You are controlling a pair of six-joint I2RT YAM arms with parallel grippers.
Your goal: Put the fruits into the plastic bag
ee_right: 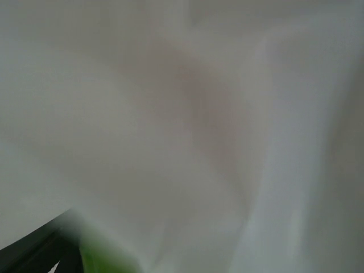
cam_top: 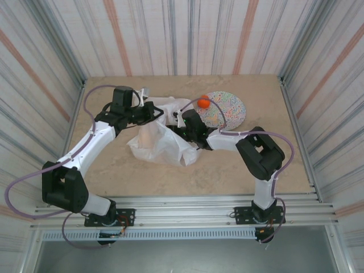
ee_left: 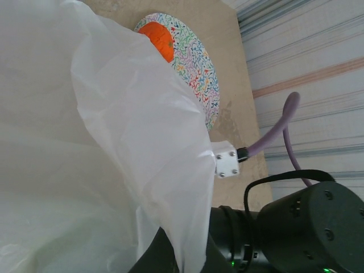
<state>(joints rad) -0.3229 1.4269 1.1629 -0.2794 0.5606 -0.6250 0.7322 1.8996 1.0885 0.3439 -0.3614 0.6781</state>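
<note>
My left gripper (cam_top: 154, 111) is pinching the plastic bag (cam_top: 162, 145) rim tight, holding its mouth up for my right gripper (cam_top: 186, 122), which is poking inside; those jaws are wide open; an orange fruit (cam_top: 203, 103) is waiting on the plate (cam_top: 230, 114) just beyond.

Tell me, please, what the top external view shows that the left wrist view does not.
The top view adds the whole table, the left arm reaching to the far side of the bag, and the bag's full crumpled outline between the two arms. The left wrist view adds the film's folds up close, draped before the lens, and the squiggle pattern of the plate in detail. Both share the bag, the plate, one orange fruit at the plate's edge, and the right arm.
</note>
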